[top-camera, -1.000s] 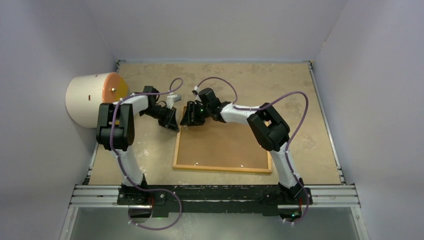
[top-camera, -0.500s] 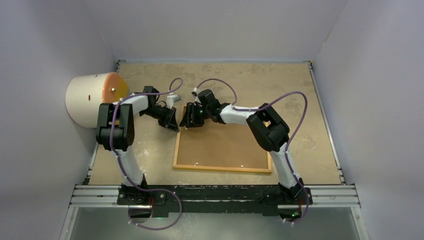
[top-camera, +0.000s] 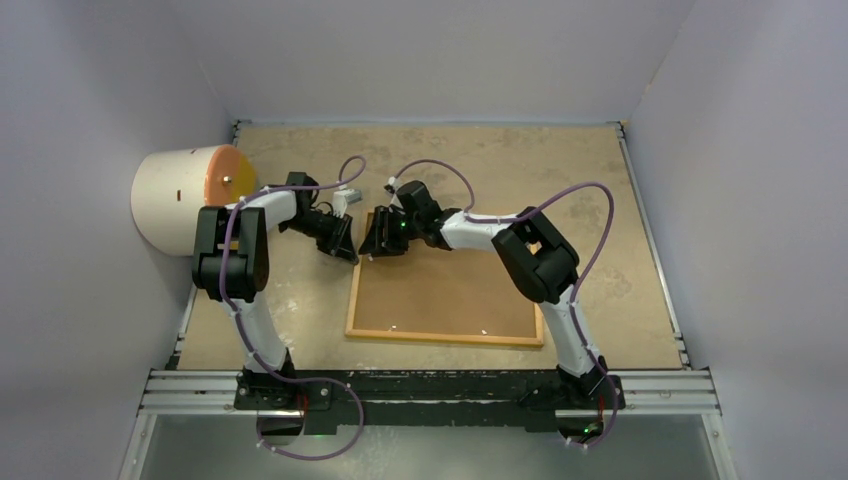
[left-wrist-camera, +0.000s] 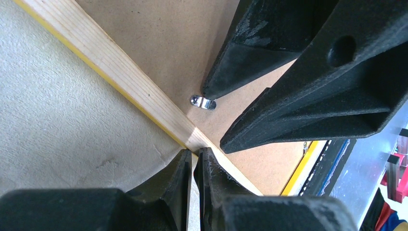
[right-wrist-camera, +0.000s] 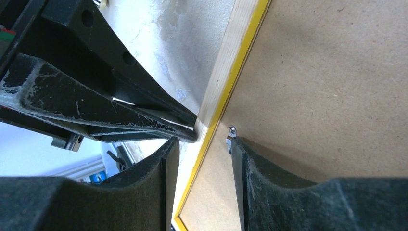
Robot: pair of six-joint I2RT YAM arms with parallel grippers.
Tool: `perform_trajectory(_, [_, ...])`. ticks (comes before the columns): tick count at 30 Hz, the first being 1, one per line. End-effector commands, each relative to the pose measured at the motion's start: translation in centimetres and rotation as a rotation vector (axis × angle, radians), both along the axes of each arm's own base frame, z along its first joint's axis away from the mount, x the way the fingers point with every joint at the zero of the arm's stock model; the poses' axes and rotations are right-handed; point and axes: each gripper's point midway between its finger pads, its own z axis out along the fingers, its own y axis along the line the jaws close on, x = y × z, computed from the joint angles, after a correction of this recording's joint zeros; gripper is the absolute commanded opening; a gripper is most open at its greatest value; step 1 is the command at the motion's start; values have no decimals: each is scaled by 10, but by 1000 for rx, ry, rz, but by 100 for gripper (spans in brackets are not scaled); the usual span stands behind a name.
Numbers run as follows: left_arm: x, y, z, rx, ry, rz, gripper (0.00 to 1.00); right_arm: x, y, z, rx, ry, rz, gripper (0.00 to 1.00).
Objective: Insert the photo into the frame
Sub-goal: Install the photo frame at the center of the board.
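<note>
The frame (top-camera: pixel 352 300) lies face down on the table, light wood back up, with the brown backing board (top-camera: pixel 445 295) in it. The photo is not in view. My left gripper (top-camera: pixel 348 250) is shut, its tips (left-wrist-camera: pixel 196 153) partway along the frame's left wooden rail (left-wrist-camera: pixel 120 82). My right gripper (top-camera: pixel 372 243) is open and straddles the same rail (right-wrist-camera: pixel 204 144): one finger stands outside the rail (right-wrist-camera: pixel 231 62), the other on the backing board (right-wrist-camera: pixel 327 86) at a small metal tab (right-wrist-camera: pixel 231 131), which also shows in the left wrist view (left-wrist-camera: pixel 202 102).
A white cylinder with an orange face (top-camera: pixel 185 195) stands at the table's far left edge. Grey walls close in the table on three sides. A metal rail (top-camera: pixel 430 385) with the arm bases runs along the near edge.
My right gripper has shifted slightly left toward the frame's left rail. The left gripper and the frame have not moved.
</note>
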Motion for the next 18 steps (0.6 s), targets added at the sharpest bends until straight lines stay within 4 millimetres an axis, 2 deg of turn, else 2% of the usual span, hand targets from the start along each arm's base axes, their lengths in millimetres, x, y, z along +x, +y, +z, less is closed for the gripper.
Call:
perform_trajectory(1, [10,11,-22,108,-80,-38,1,-23,0,-2,-9,48,27,47])
perform_trajectory(7, [9,12,-21,112,-85,-43,1,-31,-15,-5,-42,62,-1,47])
perform_trajectory(18, [8,12,-20,109,-86,-45,1,-17,-13,-7,-58,30,-45,46])
